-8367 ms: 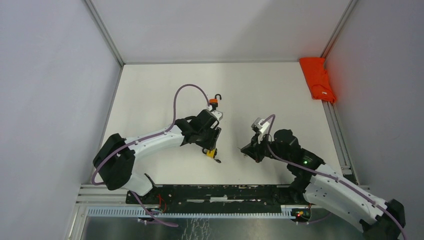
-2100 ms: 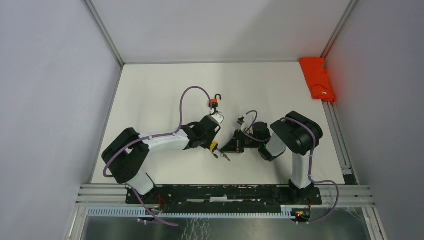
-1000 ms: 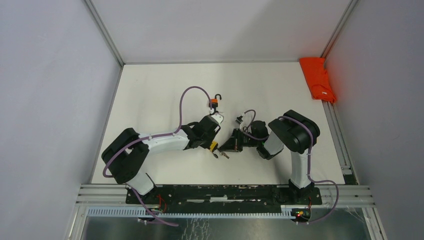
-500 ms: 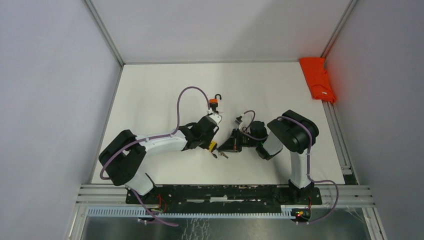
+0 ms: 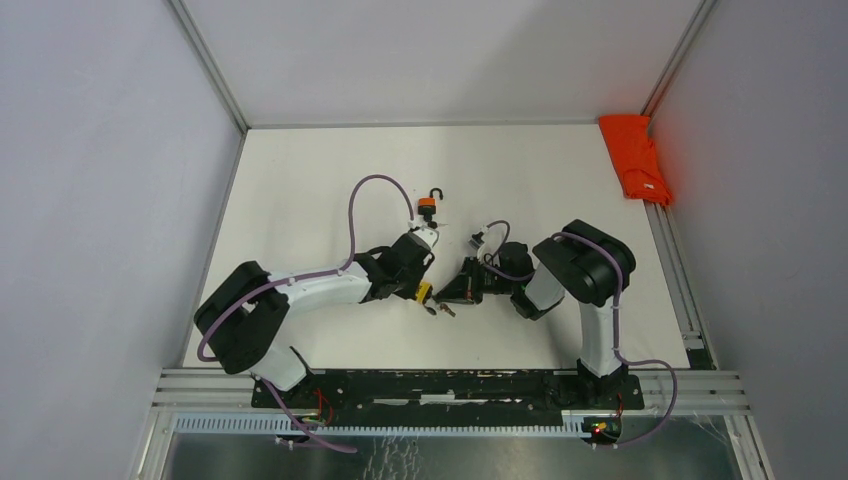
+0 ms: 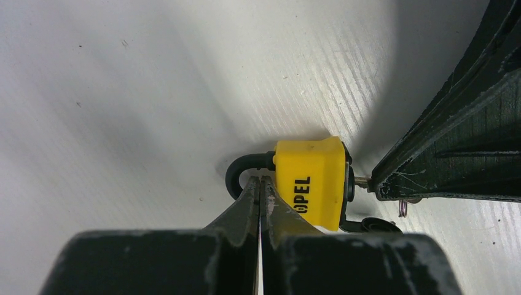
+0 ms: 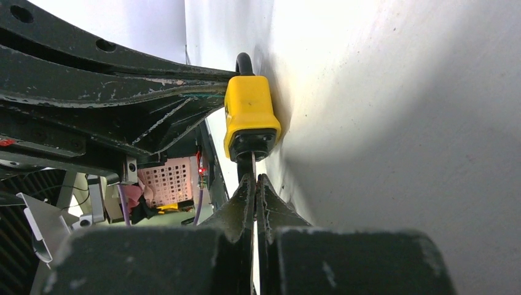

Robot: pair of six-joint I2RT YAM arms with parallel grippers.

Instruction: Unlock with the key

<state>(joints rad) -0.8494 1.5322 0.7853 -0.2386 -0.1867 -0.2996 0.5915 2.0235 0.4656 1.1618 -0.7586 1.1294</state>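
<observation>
A yellow padlock (image 5: pixel 424 291) lies on the white table between my two arms; it is also in the left wrist view (image 6: pixel 310 181) and the right wrist view (image 7: pixel 249 114). My left gripper (image 6: pixel 258 179) is shut, and its tips rest in the loop of the black shackle (image 6: pixel 236 171), right beside the yellow body. From the other side, my right gripper (image 7: pixel 254 176) is shut on the key (image 7: pixel 252 163). The key's blade runs straight into the keyhole at the padlock's bottom end. From above, the left gripper (image 5: pixel 417 285) and the right gripper (image 5: pixel 450 297) meet at the padlock.
An orange padlock (image 5: pixel 428 204) with its black shackle swung open lies just beyond the left wrist. A folded red cloth (image 5: pixel 637 158) lies at the far right edge. A small key ring (image 6: pixel 402 208) hangs by the key. Grey walls enclose the table.
My left arm's elbow has swung a little to the left and its cable loop has shifted. Both grippers are now shut at the padlock, which has barely moved.
</observation>
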